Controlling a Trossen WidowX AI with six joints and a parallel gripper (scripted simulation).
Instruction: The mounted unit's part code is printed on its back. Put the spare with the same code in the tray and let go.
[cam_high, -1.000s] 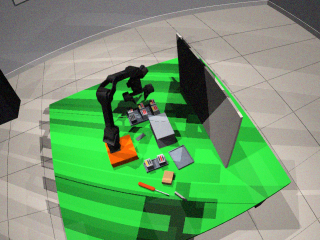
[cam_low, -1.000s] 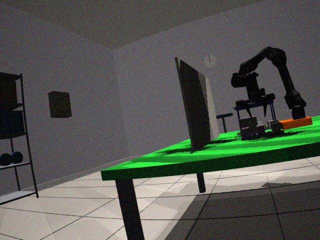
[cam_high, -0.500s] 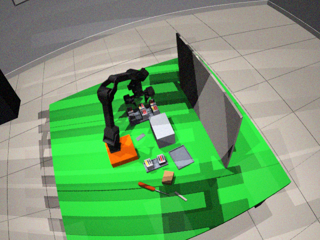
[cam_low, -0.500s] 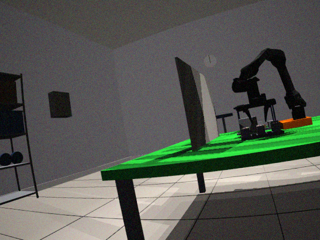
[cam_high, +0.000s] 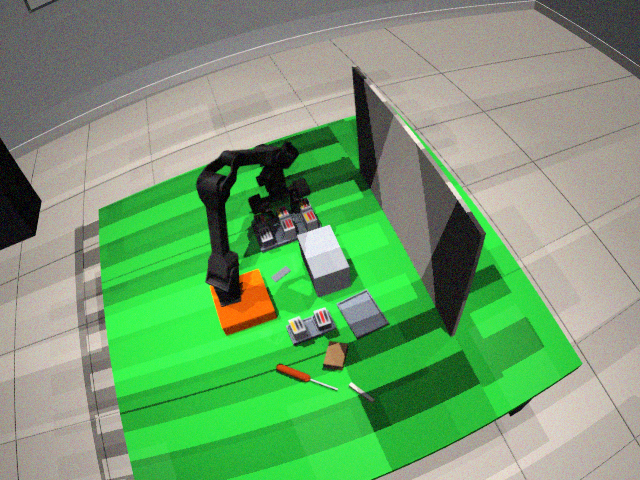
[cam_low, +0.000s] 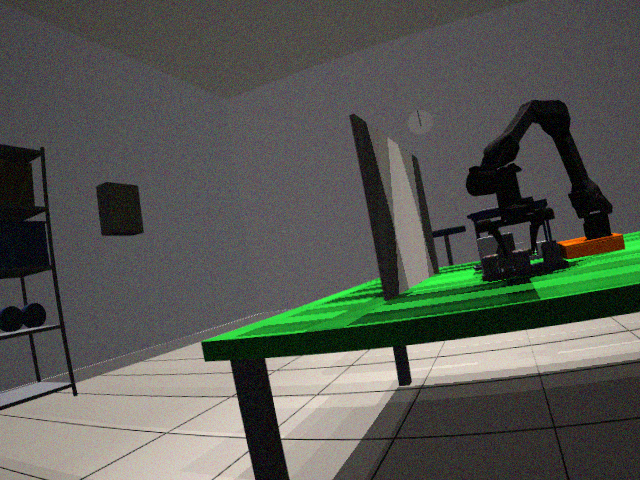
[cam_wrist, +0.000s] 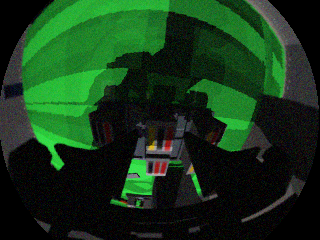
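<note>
Grey walls and pale floor tiles surround the bright green table (cam_high: 206, 434) (cam_low: 320, 333) in front of you, banded with light and shadow. Your arm (cam_high: 219, 232) (cam_low: 571, 149) rises from an orange base block (cam_high: 261, 310) (cam_low: 594, 246) and bends over to point its gripper (cam_high: 279, 201) (cam_low: 518, 245) (cam_wrist: 162, 134) down at the larger dark rack (cam_high: 276, 243). You have the fingers part-way open, low among the striped units there. From the wrist, a unit with yellow, dark and red bars (cam_wrist: 160, 137) shows between the fingertips, but you aren't gripping it.

Your tray (cam_high: 362, 314), flat and grey, lies well apart from the gripper, near a smaller rack (cam_high: 312, 331) carrying two striped units. A pale grey box (cam_high: 325, 258) stands beside the larger rack, and a tall upright panel (cam_high: 413, 196) (cam_low: 410, 222) crosses the table beyond it. You can't tell from these views which unit is the mounted one, nor read its code for certain.

Nearer the front, you see a brown block (cam_high: 334, 355), a red-handled screwdriver (cam_high: 293, 372) and a short white stick (cam_high: 361, 392). A small grey plate (cam_high: 281, 273) lies between the orange block and the pale box.
</note>
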